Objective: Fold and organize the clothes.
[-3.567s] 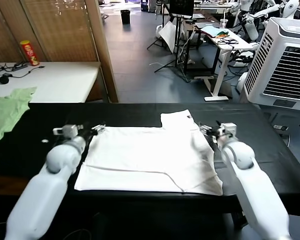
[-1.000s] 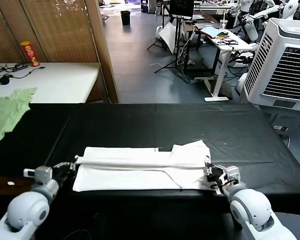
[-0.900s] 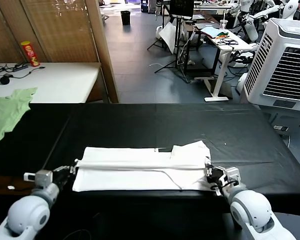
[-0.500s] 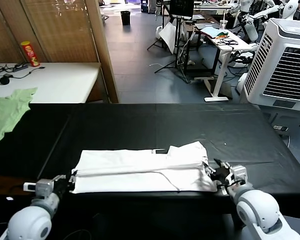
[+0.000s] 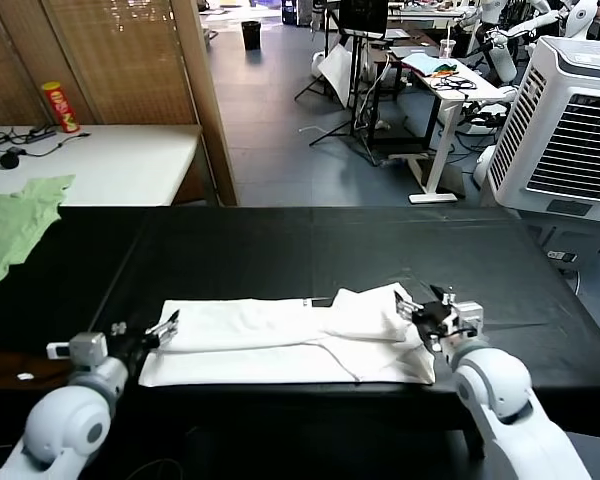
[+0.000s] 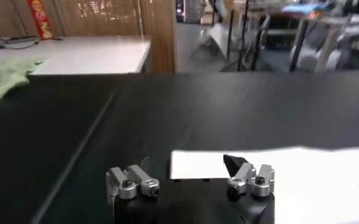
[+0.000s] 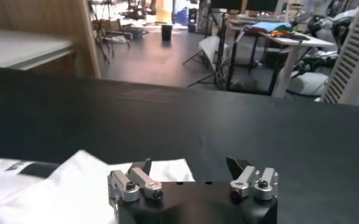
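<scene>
A white T-shirt (image 5: 270,340) lies folded into a long strip near the front edge of the black table (image 5: 280,245); its right end is bunched up. At the strip's left end my left gripper (image 5: 150,335) stands open, with nothing between its fingers. In the left wrist view the left gripper (image 6: 188,164) is just short of the shirt (image 6: 289,179) edge. My right gripper (image 5: 432,315) is open at the strip's right end. The right wrist view shows the right gripper (image 7: 190,165) over the cloth (image 7: 63,182), which lies by one finger, not gripped.
A green cloth (image 5: 10,225) hangs over the table's far left end. Behind it stands a white table (image 5: 110,160) with a red can (image 5: 58,105). A large white cooler (image 5: 570,130) stands at the back right. The shirt lies close to the table's front edge.
Both grippers have opened and let go of the shirt's ends. The raised fold has dropped and slumped onto the lower layer. Both grippers have shifted slightly away from the front edge.
</scene>
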### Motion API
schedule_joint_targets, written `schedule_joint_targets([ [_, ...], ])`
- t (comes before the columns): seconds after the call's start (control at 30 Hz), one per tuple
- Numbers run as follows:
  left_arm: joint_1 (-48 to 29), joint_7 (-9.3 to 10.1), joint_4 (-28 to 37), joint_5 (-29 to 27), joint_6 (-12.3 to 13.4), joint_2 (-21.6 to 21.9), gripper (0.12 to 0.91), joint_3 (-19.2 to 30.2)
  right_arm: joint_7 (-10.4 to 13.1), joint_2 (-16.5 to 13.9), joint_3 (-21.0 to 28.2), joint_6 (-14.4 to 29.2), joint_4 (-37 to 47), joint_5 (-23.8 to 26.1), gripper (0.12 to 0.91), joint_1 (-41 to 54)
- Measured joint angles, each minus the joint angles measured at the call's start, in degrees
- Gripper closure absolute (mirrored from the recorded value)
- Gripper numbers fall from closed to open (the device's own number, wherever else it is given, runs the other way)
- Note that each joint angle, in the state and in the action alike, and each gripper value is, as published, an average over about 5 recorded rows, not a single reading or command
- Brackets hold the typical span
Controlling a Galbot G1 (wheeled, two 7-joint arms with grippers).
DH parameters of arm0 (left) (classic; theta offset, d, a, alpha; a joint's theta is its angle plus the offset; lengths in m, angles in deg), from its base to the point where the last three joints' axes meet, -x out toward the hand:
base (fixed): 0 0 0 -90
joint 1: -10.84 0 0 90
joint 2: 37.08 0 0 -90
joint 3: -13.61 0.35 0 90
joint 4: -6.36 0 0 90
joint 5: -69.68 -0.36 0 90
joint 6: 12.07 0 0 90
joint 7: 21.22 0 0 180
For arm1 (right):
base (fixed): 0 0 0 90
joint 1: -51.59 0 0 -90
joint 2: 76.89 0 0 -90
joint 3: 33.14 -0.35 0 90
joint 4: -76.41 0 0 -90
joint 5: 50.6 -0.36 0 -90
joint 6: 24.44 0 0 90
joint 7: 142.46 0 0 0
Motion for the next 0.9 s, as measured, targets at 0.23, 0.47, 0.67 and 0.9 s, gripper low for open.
schedule_joint_targets([
  [0.23, -4.17, -1.69, 6.17, 0.26, 0.1, -0.99, 0.234, 1.69, -0.38, 2.89, 0.7, -0.22, 4.38, 0.76, 0.35, 2.31],
  [0.47, -6.01, -2.26, 10.12, 0.18, 0.71, -1.82, 0.456, 1.92, -0.51, 4.73, 0.91, -0.23, 5.58, 1.51, 0.661, 2.75],
  [0.67, -6.34, -2.42, 11.71, 0.39, 1.09, -2.6, 0.775, 2.06, -0.52, 5.69, 0.56, 0.12, 5.79, 2.33, 0.838, 2.31],
  [0.9, -7.36, -2.4, 13.08, -0.59, 1.77, -3.82, 0.903, 2.44, 1.42, 6.85, 0.23, 2.56, 5.94, 5.05, 0.889, 1.75],
])
